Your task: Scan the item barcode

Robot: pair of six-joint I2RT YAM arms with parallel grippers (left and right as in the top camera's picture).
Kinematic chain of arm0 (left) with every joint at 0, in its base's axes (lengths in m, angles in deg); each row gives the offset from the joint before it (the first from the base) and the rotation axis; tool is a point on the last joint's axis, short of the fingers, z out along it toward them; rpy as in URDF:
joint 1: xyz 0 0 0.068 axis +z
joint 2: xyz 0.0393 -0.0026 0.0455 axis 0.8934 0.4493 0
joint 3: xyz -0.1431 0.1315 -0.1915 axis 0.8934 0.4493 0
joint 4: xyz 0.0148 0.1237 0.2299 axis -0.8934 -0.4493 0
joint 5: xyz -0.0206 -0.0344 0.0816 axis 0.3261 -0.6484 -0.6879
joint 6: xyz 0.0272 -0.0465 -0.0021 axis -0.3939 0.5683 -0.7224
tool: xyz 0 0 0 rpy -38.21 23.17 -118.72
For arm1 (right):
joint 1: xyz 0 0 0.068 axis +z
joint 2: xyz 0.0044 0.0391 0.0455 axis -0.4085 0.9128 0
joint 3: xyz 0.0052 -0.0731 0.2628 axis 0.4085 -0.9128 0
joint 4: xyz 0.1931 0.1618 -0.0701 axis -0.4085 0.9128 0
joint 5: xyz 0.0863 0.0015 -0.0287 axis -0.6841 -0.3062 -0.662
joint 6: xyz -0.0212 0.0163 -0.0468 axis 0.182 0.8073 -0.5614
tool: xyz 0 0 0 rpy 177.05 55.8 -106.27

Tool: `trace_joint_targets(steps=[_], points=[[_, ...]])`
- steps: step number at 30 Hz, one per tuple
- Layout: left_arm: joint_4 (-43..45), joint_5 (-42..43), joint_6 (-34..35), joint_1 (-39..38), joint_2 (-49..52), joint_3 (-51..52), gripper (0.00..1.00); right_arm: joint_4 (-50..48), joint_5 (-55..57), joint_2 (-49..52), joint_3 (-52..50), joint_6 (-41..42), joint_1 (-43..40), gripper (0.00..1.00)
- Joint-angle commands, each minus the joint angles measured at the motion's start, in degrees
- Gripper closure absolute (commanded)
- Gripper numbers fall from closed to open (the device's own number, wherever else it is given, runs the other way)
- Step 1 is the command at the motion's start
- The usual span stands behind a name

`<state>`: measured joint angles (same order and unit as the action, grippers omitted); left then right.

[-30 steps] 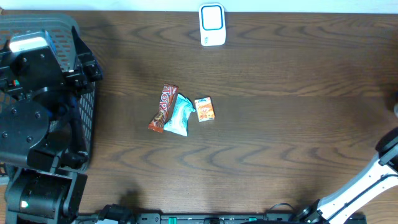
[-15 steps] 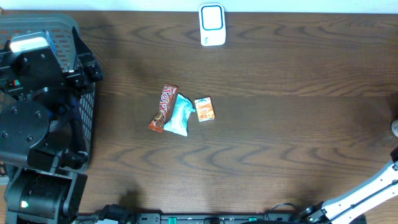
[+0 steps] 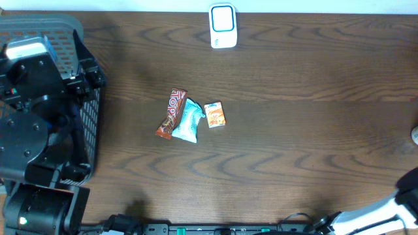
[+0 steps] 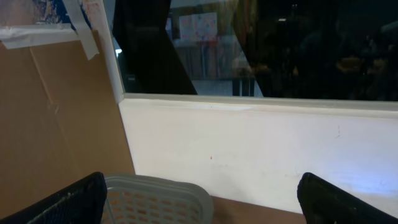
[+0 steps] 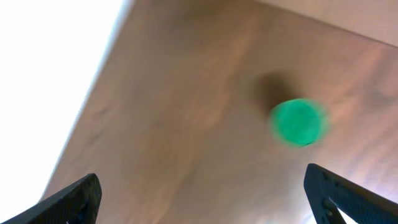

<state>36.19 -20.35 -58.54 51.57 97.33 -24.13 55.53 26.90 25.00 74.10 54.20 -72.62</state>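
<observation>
Three items lie together mid-table: a brown candy bar (image 3: 171, 113), a light blue packet (image 3: 187, 121) and a small orange box (image 3: 215, 114). A white and blue scanner (image 3: 223, 26) stands at the far edge. My left gripper (image 4: 202, 204) is open and empty, raised above a grey basket (image 4: 155, 196) and facing the wall. My right gripper (image 5: 208, 198) is open and empty too, looking down on bare wood near a green round object (image 5: 298, 122). Both grippers are far from the items.
The left arm (image 3: 39, 111) covers much of the grey basket (image 3: 46, 29) at the table's left end. Only a white link of the right arm (image 3: 379, 212) shows at the bottom right corner. A small round thing (image 3: 415, 135) sits at the right edge.
The right arm has drawn back toward the bottom right corner of the overhead view. The left arm has shifted slightly. The three items have not moved.
</observation>
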Motion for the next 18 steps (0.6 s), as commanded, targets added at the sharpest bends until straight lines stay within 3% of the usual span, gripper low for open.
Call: trace_joint_targets(steps=[1, 4, 9, 15, 16, 18], points=[[0.00, -0.92, -0.37, 0.20, -0.57, 0.33, 0.02, 2.99, -2.05, -4.04, 0.20, -0.42, 11.52, 0.01], [-0.15, -5.38, -0.35, 0.20, -0.83, 0.33, 0.02, 6.21, -2.05, -4.72, 0.11, -2.56, 24.15, 0.01], [0.52, -15.02, -0.33, 0.20, -0.90, 0.33, 0.02, 7.30, -1.99, -1.46, -3.32, -16.00, 45.00, 0.01], [0.52, -15.96, -0.33, 0.20, -0.92, 0.33, 0.02, 10.36, -1.77, 7.54, -6.40, -16.63, 61.64, 0.01], [0.52, -15.96, -0.33, 0.20, -0.92, 0.33, 0.02, 10.29, -1.84, 9.55, -6.40, -16.44, 63.87, 0.03], [0.52, -15.96, -0.35, 0.20, -0.94, 0.33, 0.02, 9.46, -1.79, 13.16, -6.40, -15.06, 67.63, 0.19]])
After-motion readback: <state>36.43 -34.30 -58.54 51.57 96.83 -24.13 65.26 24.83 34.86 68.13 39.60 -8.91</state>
